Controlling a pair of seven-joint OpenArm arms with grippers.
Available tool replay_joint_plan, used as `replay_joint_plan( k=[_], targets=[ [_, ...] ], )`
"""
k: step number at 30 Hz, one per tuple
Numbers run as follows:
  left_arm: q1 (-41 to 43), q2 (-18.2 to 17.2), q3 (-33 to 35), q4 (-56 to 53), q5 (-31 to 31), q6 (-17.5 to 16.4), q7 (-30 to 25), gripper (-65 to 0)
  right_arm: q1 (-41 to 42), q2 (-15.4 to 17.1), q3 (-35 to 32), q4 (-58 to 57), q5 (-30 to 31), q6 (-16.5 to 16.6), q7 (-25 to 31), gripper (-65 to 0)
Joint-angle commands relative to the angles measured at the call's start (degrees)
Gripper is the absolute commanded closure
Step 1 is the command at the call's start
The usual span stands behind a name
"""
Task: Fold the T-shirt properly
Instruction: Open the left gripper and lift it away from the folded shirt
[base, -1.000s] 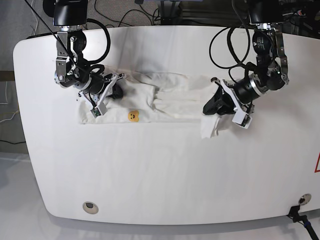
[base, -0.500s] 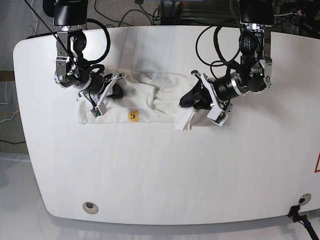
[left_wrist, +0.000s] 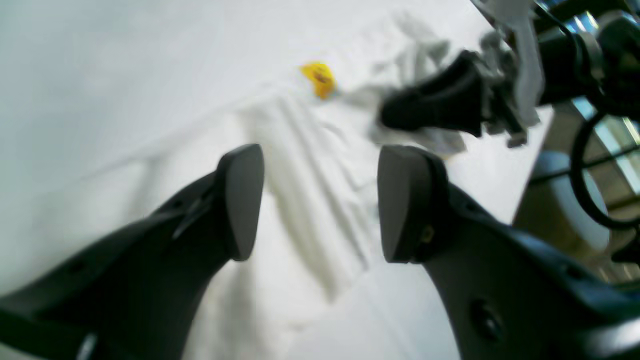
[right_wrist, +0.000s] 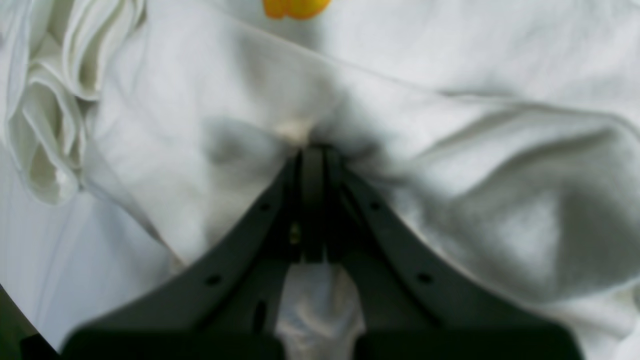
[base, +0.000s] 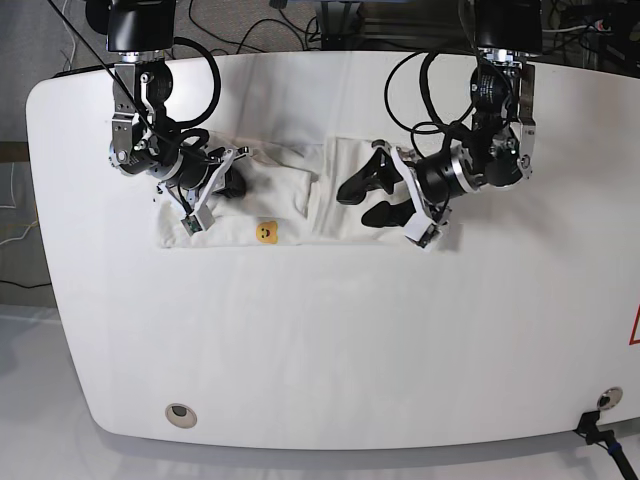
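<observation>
The T-shirt (base: 300, 195) lies as a folded white band across the far half of the bench (base: 330, 340), a small yellow print mark (base: 266, 232) on its near edge. The left claw (base: 362, 200) hangs over it, jaws spread, empty. The right claw (base: 230, 182) pinches the cloth, jaws together.

A white bench (base: 330, 350) with rounded corners fills the base view. Black cables (base: 250, 25) lie on the dark floor beyond its far edge. Light is even.
</observation>
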Motion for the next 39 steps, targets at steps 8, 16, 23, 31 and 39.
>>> replay_joint_plan(
  k=[8,16,23,31,39],
  targets=[
    [-0.48,-8.88,0.29,2.71,-0.26,-0.47,-10.89,-34.1,0.55,0.33,0.15,0.56,-0.38,0.04,-0.34,0.0],
    [2.51,-11.78,-0.07,2.44,15.21,-0.47,-19.5,-34.1,0.55,-0.64,0.15,0.56,-0.38,0.04,-0.34,0.0],
    [7.52,-11.69,-4.46,2.36,21.27,-0.47,-28.29,-34.1,0.55,-1.34,0.15,0.56,-0.38,0.04,-0.34,0.0],
    [8.75,-11.87,-11.67,2.62,24.44,-0.47,-30.49,-34.1,0.55,-1.52,0.15,0.56,-0.38,-0.4,-0.34,0.0],
    [6.29,-11.87,-11.76,0.07,24.88,-0.47,-29.44,-33.5,0.46,-1.52,0.24,0.56,-0.38,-0.49,-0.34,0.0]
  ],
)
